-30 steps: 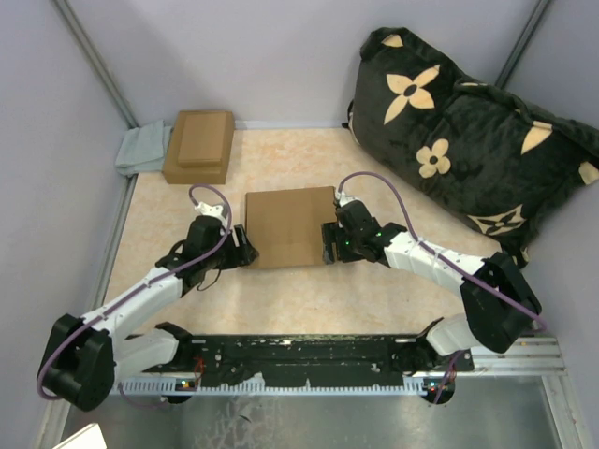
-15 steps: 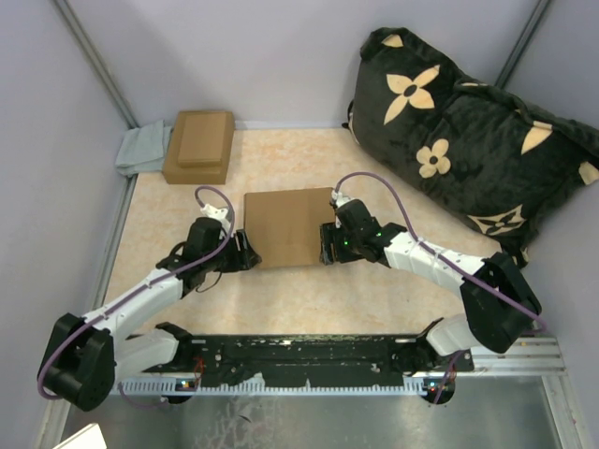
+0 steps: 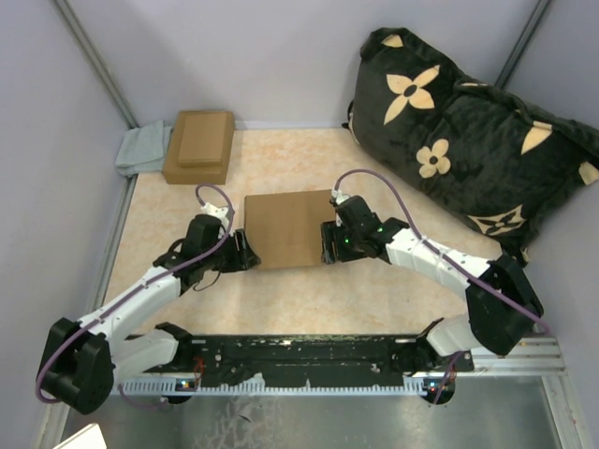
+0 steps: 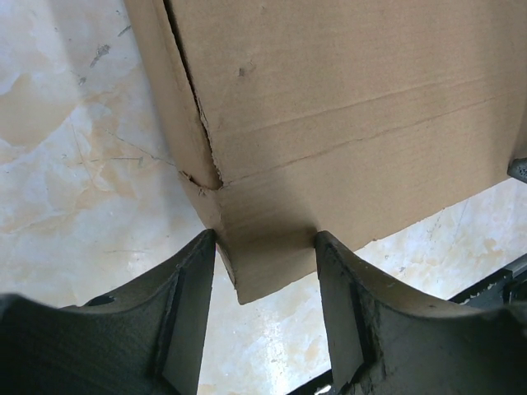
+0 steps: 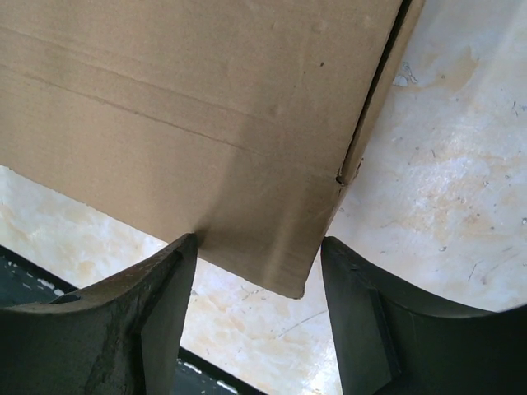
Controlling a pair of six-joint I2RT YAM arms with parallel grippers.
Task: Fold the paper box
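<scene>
Paper box (image 3: 288, 228) lies flat on the table (image 3: 309, 299), between the two grippers. Left gripper (image 4: 265, 239) jaws stand apart, one box corner showing between them. Right gripper (image 5: 259, 243) jaws are also apart, framing another corner.

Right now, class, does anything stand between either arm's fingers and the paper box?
Nothing visible does. The left gripper straddles the near left corner of the paper box, and the right gripper straddles its near right corner. The smaller box and cushion lie well apart.
</scene>
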